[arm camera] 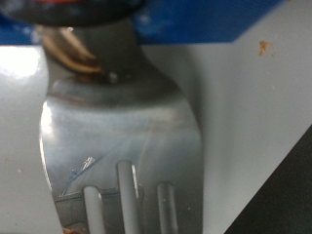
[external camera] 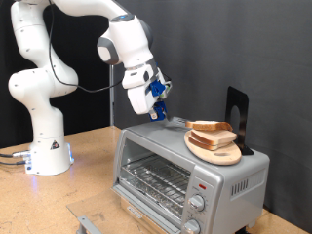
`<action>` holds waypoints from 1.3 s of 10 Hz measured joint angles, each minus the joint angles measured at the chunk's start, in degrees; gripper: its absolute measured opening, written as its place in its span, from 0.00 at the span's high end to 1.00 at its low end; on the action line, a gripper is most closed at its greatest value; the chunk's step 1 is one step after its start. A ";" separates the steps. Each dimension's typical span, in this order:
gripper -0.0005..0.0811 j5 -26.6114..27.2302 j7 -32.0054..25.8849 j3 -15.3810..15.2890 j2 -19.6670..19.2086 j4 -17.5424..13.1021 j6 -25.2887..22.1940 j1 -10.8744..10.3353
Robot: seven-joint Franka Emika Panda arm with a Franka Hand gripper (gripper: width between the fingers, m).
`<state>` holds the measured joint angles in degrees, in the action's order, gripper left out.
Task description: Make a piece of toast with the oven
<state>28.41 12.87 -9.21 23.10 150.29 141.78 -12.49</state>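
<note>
While the gripper (external camera: 159, 107) hovers above the oven (external camera: 185, 171), its jaws grip a fork (arm camera: 122, 136), tines reaching toward the piece of toast (external camera: 211, 127) on the round board (external camera: 216, 151); a level, shallow slide under the slice seems best.

You have a light wooden tabletop (external camera: 93, 171) running across the exterior view, its bare surface showing mostly on the left and in the near middle. The robot's white base (external camera: 47, 151) stands directly on it at the far left, with a grey cable (external camera: 10, 156) trailing off the left edge beside it. The oven (external camera: 185, 175) sits directly on the tabletop at the right, its open front facing the near left and its body reaching close to the near right edge. The grey handle of the oven's lowered glass door shows at the near edge, just left of the oven's front.
</note>
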 joint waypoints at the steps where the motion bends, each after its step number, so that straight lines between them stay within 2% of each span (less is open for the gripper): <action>1: 0.52 0.06 0.00 0.05 0.02 -0.02 -0.03 0.00; 13: 0.52 1.01 -1.51 0.38 1.26 0.24 -0.05 0.14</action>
<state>29.42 11.36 -8.82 24.36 150.52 141.74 -12.35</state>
